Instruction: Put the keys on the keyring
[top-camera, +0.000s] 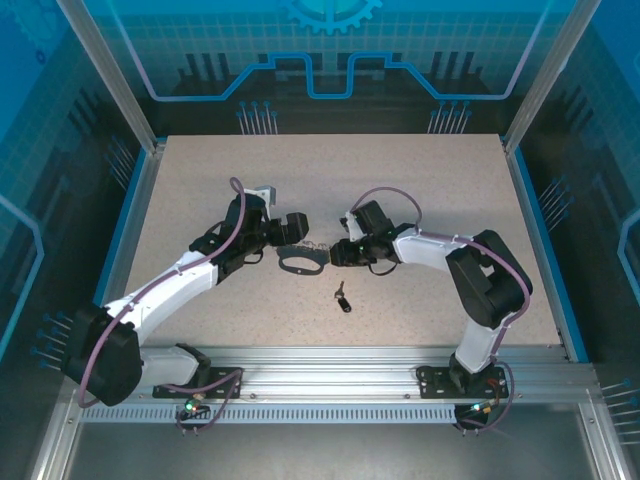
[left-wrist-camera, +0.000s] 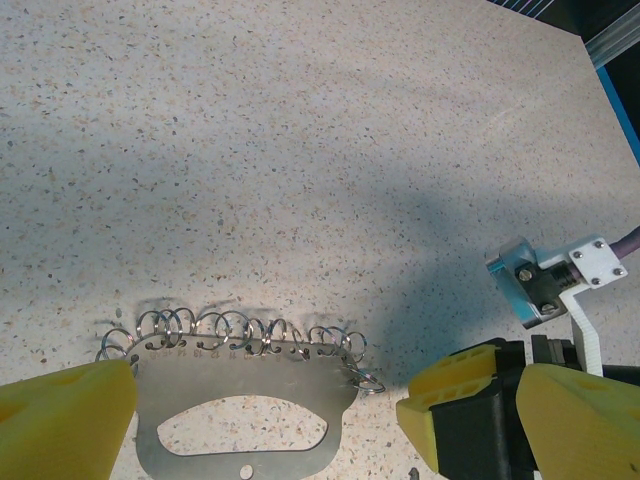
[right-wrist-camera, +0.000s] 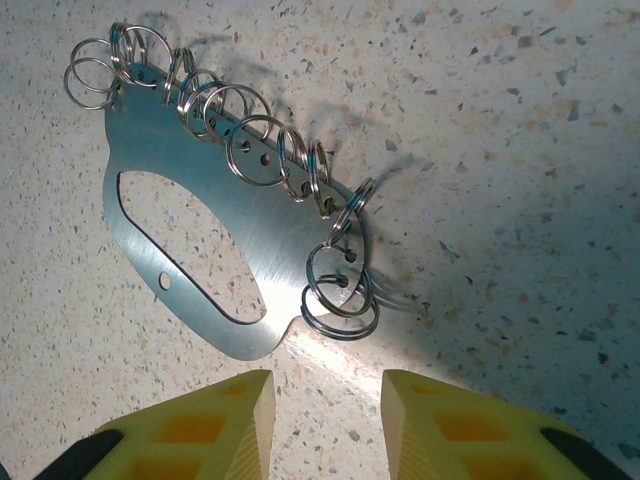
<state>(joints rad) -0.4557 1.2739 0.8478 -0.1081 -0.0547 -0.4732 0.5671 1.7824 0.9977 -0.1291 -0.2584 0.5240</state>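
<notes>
Keys means here one small black-headed key, and it lies alone on the surface, well apart from the keyring and nearer to the arm bases. You have nothing threaded yet, so I judge the task is at its beginning. The left gripper is spread wide high above the table near the keyring, not squeezing it. The right gripper is released and empty, just beside the small rings. Picking up the key and threading it are both left for you.
</notes>
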